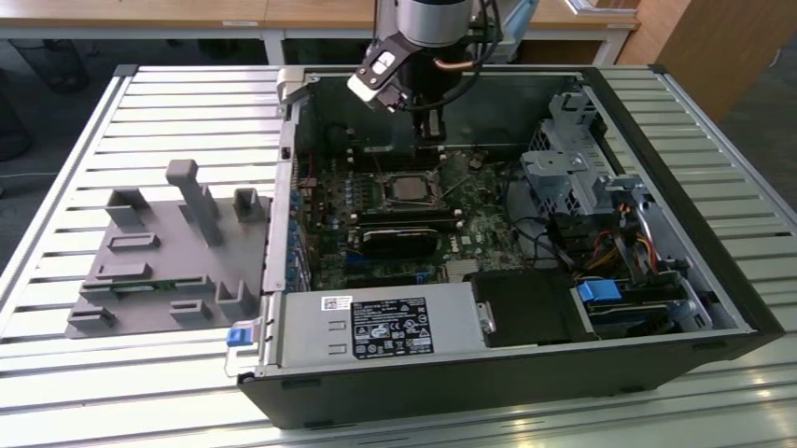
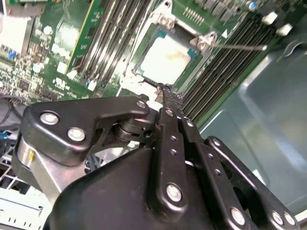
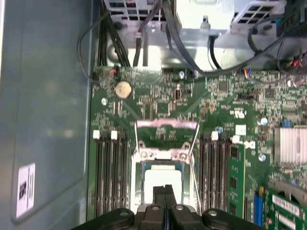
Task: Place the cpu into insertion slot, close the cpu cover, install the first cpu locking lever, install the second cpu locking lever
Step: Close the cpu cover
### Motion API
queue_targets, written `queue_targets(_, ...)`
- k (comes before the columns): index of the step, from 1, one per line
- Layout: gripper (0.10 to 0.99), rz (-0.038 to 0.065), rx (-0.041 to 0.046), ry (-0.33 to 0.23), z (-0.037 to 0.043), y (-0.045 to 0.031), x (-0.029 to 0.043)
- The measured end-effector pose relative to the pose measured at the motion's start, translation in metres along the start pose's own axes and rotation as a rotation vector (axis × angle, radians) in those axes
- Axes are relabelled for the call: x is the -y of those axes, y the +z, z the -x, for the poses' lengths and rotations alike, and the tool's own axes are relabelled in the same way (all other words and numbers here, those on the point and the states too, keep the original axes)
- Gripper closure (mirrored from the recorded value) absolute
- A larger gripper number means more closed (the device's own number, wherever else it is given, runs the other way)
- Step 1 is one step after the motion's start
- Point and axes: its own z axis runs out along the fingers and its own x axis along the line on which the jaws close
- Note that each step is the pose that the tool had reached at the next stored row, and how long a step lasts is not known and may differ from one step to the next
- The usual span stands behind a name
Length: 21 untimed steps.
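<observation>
Hovering with fingers (image 3: 158, 197) pressed together, the claw (image 1: 430, 133) sits at twelve o'clock from the chip (image 1: 409, 189) in its socket (image 1: 384, 189), in the exterior view.

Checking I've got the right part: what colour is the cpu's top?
Pale silver-grey, glaring almost white. The cpu shows best in the second wrist view.

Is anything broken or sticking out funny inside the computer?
Nothing looks broken. One thin lever sticks out sideways from beside the cpu, across the memory slots, not tucked down.
</observation>
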Motion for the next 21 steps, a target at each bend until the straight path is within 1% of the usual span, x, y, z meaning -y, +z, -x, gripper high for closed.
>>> queue_targets(2,0.98,0.0,0.0001,0.0,0.0001,0.0,-0.0029)
queue_targets(6,0.98,-0.001,0.0001,0.0,-0.0001,-0.0059,-0.004)
queue_targets(11,0.98,-0.001,0.0,0.0,-0.0001,-0.0063,-0.0041)
queue_targets(12,0.98,-0.001,-0.0001,0.0,-0.0001,-0.0063,-0.0051)
queue_targets(21,0.98,-0.001,-0.0002,0.0,-0.0001,-0.0049,-0.0266)
